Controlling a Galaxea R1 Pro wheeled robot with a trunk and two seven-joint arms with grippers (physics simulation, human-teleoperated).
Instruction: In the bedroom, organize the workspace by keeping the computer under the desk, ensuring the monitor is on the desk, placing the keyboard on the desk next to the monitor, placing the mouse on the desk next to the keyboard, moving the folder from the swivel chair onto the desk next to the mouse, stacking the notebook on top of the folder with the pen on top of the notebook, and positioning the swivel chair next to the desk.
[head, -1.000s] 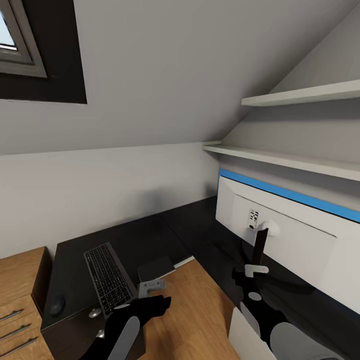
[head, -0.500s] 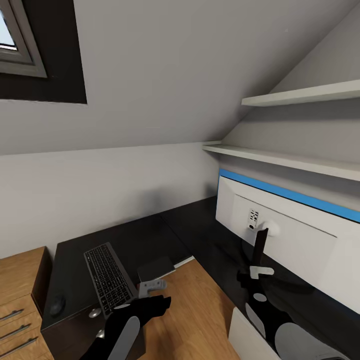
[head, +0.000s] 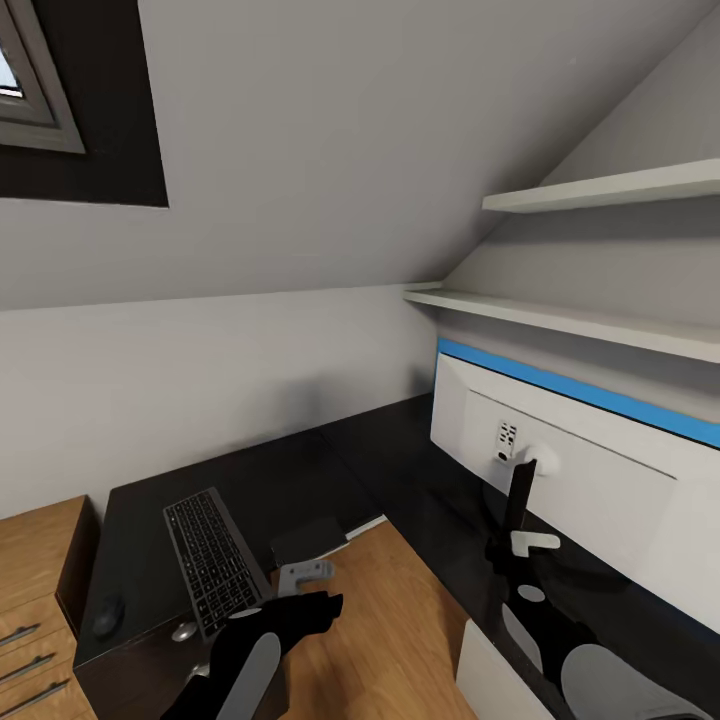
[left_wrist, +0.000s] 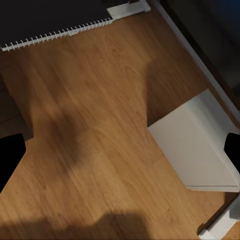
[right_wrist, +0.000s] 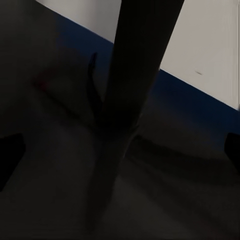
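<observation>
Lying on the bench (head: 300, 480) in the head view are the keyboard (head: 208, 560) and mouse (head: 107, 617). The right wrist view is facing the monitor (head: 560, 470) stand up close. I cannot tell either gripper's finger state.

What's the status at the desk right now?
Right pincer open at the monitor stand. Left pincer low over floor, jaw state unclear. Keyboard and mouse on desk. Nothing blocking.

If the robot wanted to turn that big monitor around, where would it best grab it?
Probably by the black stand post behind the monitor. It is a narrow upright bar, slim enough to fit between two fingers, while the white back panel is broad and flat. The right gripper already sits just before the post, so coming straight in from the robot's side at that height, fingers on either side, looks easiest.
</observation>
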